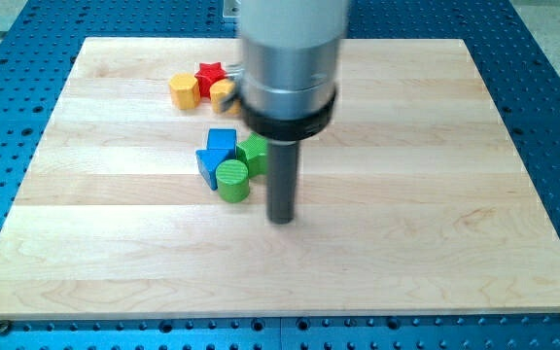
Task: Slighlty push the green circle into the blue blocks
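A pale wooden counter (406,194) made of joined planks lies on a blue perforated base (552,78). There is no hand on this arm, so nothing opens or closes: a wide silver cylinder with a black collar (288,97) narrows to a straight dark rod, and my tip (280,220) rests on the counter just to the view's right of and a little below the green circle block (231,179), close to it, though contact cannot be judged. That green circle block touches a blue triangular block (208,165) on its left, with a blue square block (222,142) just above and a second green block (254,153) behind it, partly hidden by the rod. Toward the view's top, well apart from this cluster, sit a yellow hexagonal block (184,90), a red star block (210,75) and another yellow block (225,94) half covered by the collar.
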